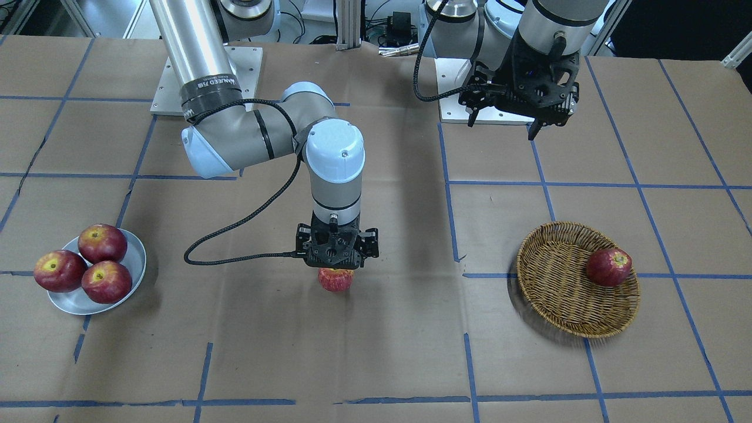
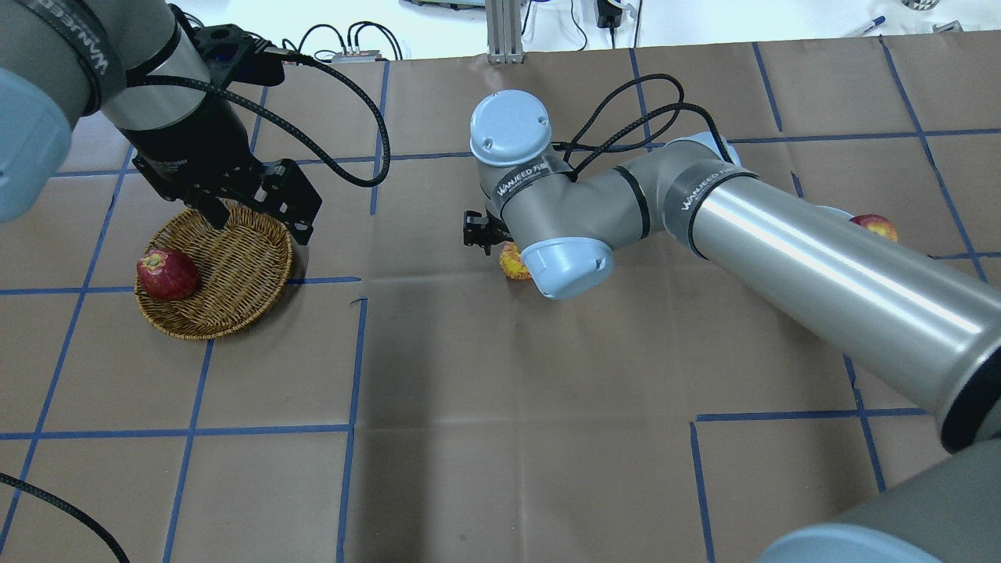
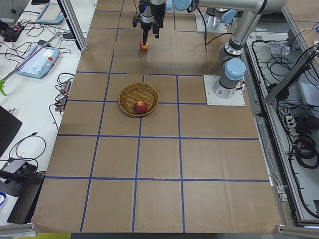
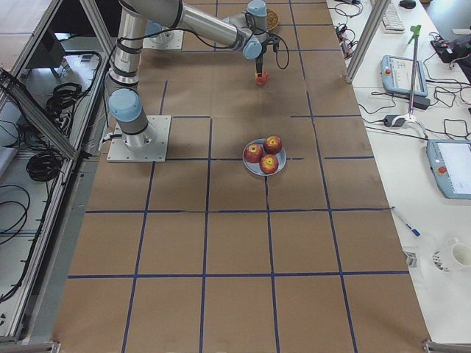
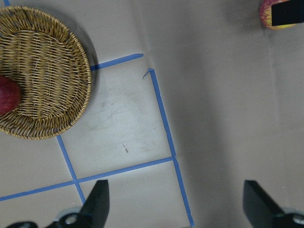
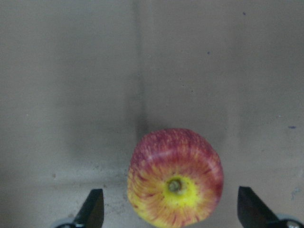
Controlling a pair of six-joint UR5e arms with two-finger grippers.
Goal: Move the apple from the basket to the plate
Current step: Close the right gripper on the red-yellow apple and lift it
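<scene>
Pinkish-red and streaked, with a yellow patch round its stem, the apple point(image 6: 175, 178) sits stem-up on the brown paper of the table point(image 1: 376, 352), in neither container. The right gripper point(image 6: 172, 206) hangs directly above it. Its fingers point(image 6: 93, 209) are spread wide, one at the apple's 9 o'clock and one at its 3 o'clock in the wrist view, and neither touches the skin.

In the front-facing view the plate point(image 1: 136, 258) lies well off at the apple's 9 o'clock and already carries three darker apples point(image 1: 103, 242). The basket point(image 1: 558, 282) lies well off at 3 o'clock with one dark apple point(image 1: 609, 267) left inside. The left gripper point(image 5: 175, 199) is parked high on the robot's side of the basket, its fingers apart and holding nothing.

The step in hand looks like the right arm's pick-up from this halfway spot. The next move calls for lowering until the fingers bracket the widest part of the fruit, then closing squarely so the round skin doesn't squirt sideways. After that come a lift and a carry towards 9 o'clock, aiming for the little bare surface left on the crowded plate.
</scene>
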